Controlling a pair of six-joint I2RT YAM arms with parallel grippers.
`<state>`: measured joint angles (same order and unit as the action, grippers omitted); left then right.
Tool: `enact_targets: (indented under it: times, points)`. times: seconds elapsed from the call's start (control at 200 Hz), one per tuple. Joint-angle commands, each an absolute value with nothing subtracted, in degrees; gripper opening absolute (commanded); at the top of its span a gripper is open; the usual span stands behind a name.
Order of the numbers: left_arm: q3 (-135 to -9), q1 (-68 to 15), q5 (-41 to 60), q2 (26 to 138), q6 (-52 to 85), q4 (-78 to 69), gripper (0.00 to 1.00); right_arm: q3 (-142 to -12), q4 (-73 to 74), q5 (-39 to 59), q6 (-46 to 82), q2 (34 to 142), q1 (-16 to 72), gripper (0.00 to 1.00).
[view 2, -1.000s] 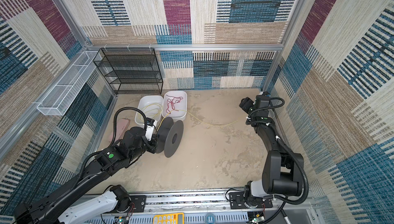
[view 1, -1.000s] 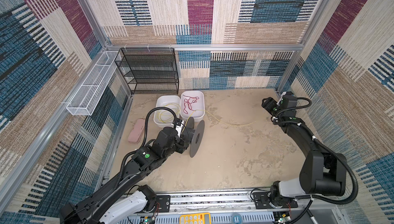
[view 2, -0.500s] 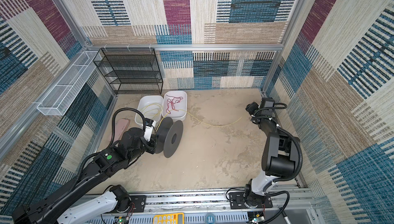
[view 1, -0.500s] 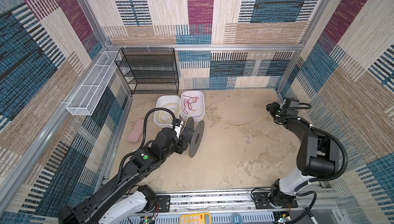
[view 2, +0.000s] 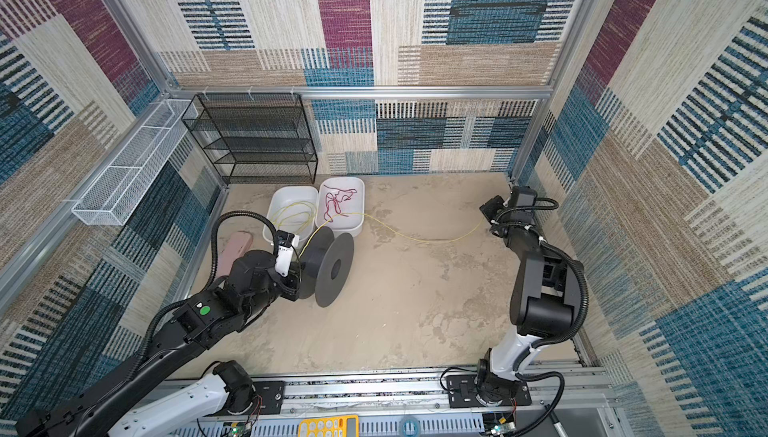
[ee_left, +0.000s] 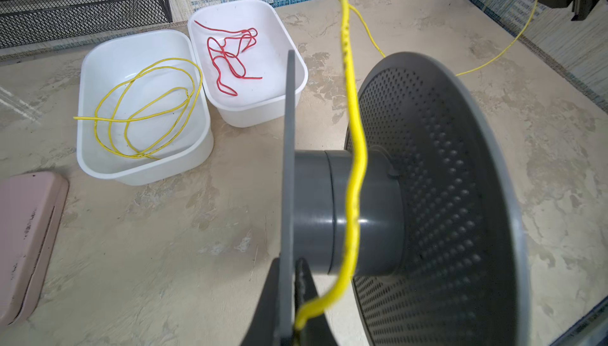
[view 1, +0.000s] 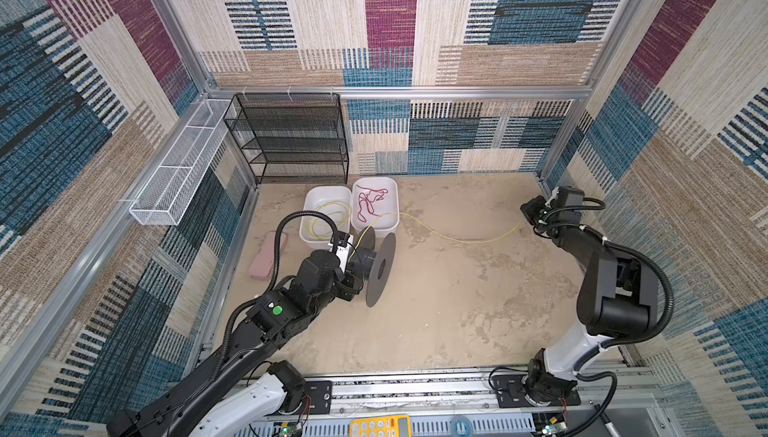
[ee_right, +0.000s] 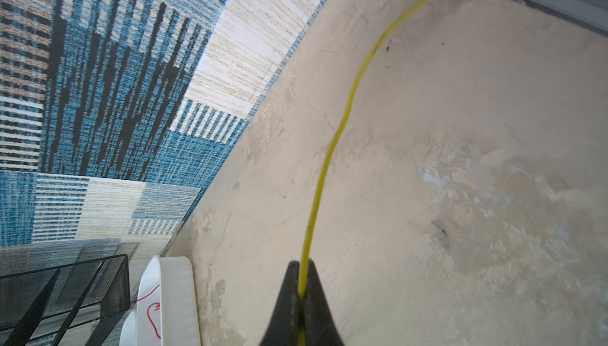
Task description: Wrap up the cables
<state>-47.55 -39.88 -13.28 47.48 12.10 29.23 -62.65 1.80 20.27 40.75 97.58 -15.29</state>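
Note:
One yellow cable (view 1: 457,240) (view 2: 415,239) runs from the dark grey spool (view 1: 376,264) (view 2: 332,266) across the floor to my right gripper (view 1: 528,212) (ee_right: 302,263), which is shut on it near the right wall. In the left wrist view this cable (ee_left: 357,163) lies over the spool's hub (ee_left: 312,212). My left gripper (ee_left: 291,272) is shut on the spool's thin near flange, and the cable's end comes out between its jaws. A second yellow cable (ee_left: 148,107) lies coiled in the left white tub (view 1: 326,196).
The right white tub (view 1: 395,206) holds a thin red cord (ee_left: 230,54). A pink case (view 1: 268,254) lies left of the spool. A black mesh rack (view 1: 291,139) stands at the back wall and a white wire basket (view 1: 178,181) hangs on the left wall.
My right gripper has closed on the yellow cable, and its hand has come down. The left arm and the spool have not moved.

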Motion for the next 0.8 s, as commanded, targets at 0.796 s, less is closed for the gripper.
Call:
enact_targets:
  times: [0.796]
  points:
    - [-72.4,-29.4,3.0,49.2,11.7,28.3,0.0,-54.6,9.6,12.3,39.6,97.5,-5.6,0.0]
